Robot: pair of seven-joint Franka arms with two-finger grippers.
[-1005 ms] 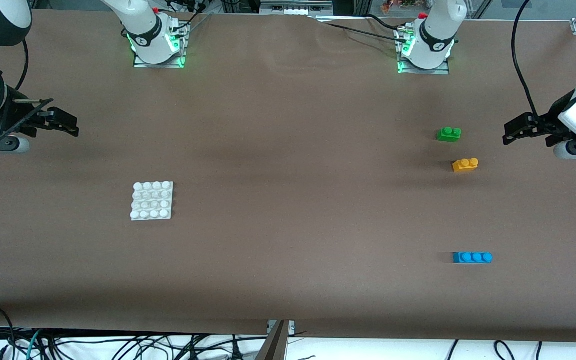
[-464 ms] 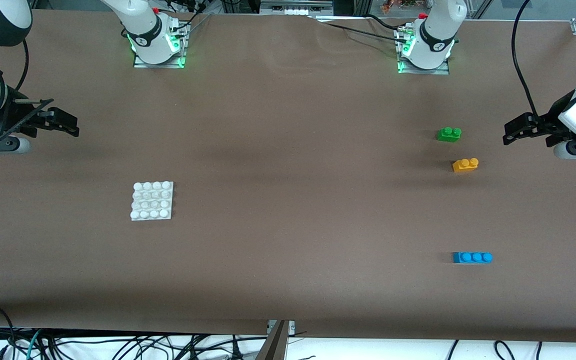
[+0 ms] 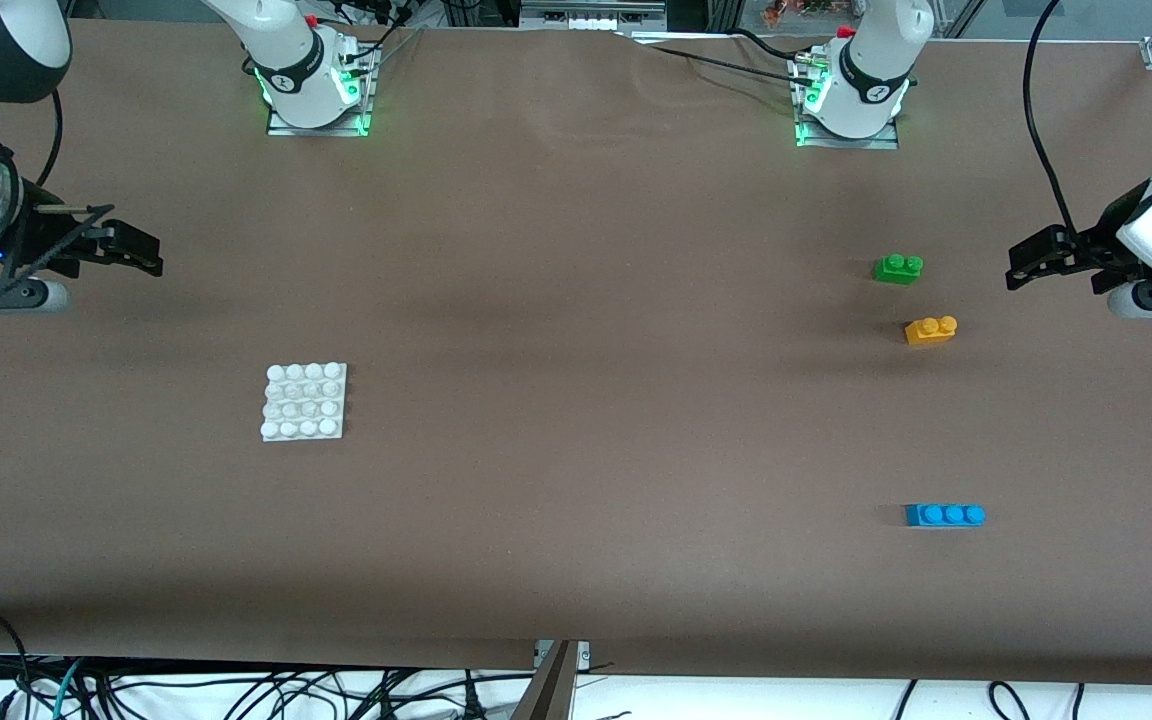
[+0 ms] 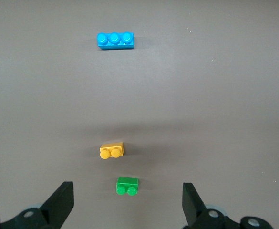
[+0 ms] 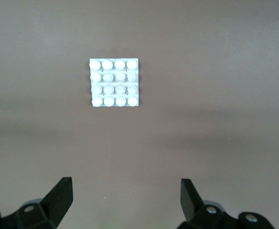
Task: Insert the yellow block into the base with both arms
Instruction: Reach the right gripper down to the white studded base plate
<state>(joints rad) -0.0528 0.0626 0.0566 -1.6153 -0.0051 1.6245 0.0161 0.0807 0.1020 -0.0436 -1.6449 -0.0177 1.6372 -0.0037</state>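
Almost nothing changes: the right claw [image 3: 141, 252] has only just begun its reach toward the base [image 3: 304, 401]. Both claws are spread, empty; the left claw [image 3: 1031, 262] waits over the tabletop [image 3: 576, 420], the yellow block [image 3: 930, 330] at its 8 o'clock — long axis running 3 to 9, studs up, just nearer the front camera than the green brick [image 3: 898, 268].

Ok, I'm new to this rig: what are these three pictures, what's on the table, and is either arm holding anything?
Two robot arms share a brown table. The wide picture looks down from across it; the other two come from cameras on each arm's wrist. The left gripper hangs open over its end of the table, looking at the yellow block, a green brick beside it and a blue brick nearest the front camera. The right gripper, also open, is over its own end and sees the white studded base. Nothing is held.
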